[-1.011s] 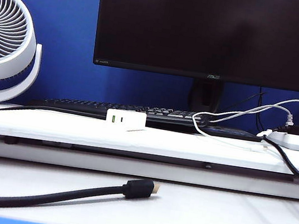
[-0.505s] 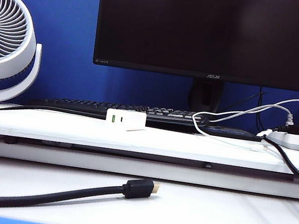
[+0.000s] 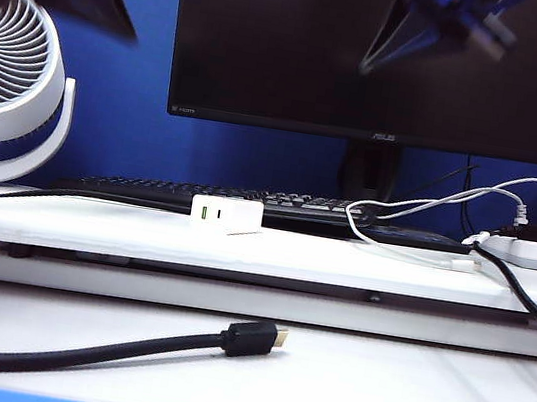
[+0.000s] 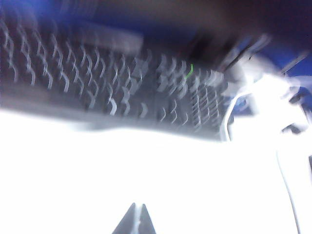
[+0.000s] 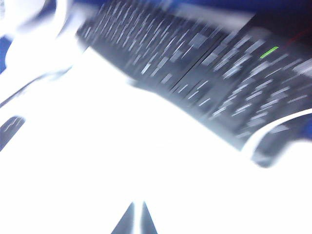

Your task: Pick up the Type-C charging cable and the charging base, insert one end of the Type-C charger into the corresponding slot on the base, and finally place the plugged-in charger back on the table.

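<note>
The charging base point(image 3: 226, 215), a small white block with a green-marked port, stands on the white table point(image 3: 103, 227) in front of the keyboard. The Type-C charging cable point(image 3: 354, 226) loops over the table's right part, and its white plug end point(image 3: 466, 264) lies flat. My left gripper point(image 3: 127, 33) hangs blurred at the upper left, high above the table. My right gripper point(image 3: 367, 66) hangs blurred in front of the monitor. In the wrist views the left gripper point(image 4: 138, 207) and the right gripper point(image 5: 137, 204) both look shut and empty above the white slab.
A black keyboard point(image 3: 248, 201) and a monitor point(image 3: 391, 58) stand behind the base. A white fan point(image 3: 8, 81) is at the left and a white power strip point(image 3: 534, 253) at the right. A thick black cable with a gold-tipped plug point(image 3: 250, 340) lies on the lower front surface.
Both arms have swung into the exterior view from above, where neither showed before. The base, the cables and the rest have not moved.
</note>
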Controlling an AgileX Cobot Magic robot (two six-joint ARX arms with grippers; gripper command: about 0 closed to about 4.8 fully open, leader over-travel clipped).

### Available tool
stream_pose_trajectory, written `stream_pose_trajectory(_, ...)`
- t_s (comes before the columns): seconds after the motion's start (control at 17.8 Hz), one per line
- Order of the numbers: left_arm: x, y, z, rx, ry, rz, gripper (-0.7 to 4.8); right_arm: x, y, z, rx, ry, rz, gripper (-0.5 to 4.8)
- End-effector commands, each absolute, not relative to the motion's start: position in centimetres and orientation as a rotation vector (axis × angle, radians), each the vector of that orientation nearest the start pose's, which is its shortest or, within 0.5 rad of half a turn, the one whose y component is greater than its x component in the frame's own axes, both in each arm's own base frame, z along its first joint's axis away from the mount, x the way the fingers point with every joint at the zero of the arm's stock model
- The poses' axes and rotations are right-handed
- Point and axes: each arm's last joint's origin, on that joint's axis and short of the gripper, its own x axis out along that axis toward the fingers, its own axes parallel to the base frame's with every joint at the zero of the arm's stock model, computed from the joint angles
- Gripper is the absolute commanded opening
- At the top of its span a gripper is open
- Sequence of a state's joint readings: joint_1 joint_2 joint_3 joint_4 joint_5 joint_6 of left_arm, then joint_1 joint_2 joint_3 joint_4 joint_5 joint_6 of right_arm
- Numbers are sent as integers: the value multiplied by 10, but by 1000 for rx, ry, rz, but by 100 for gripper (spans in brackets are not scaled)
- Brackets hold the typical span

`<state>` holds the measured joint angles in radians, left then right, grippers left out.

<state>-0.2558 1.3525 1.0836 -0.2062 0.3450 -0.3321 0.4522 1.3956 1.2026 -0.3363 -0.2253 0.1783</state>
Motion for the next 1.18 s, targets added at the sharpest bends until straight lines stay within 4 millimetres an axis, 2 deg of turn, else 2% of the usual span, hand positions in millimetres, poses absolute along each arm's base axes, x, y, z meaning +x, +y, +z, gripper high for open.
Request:
stream_pose_trajectory(0.06,302,-103,291,-365,659,-529,177,286,151,313,128,635,682,233)
stream_pose_trajectory(0.17,317,-109,277,-401,721,-540,189,292,156,302,138,678,725,244)
stream_pose_trajectory(0.28,324,-112,271,-411,741,-574,190,294,157,297,139,699,732,244)
stream_pose_trajectory(0.56,337,-123,269,-411,752,-612,192,301,161,284,136,740,728,244)
stream_pose_trajectory(0.67,340,-132,268,-396,759,-626,191,302,162,281,140,754,742,244)
stream_pose_trajectory(0.95,347,-160,246,-300,971,-598,180,302,161,277,122,778,720,244)
stream_pose_trajectory(1.18,343,-171,240,-253,994,-592,179,297,159,273,72,836,730,243)
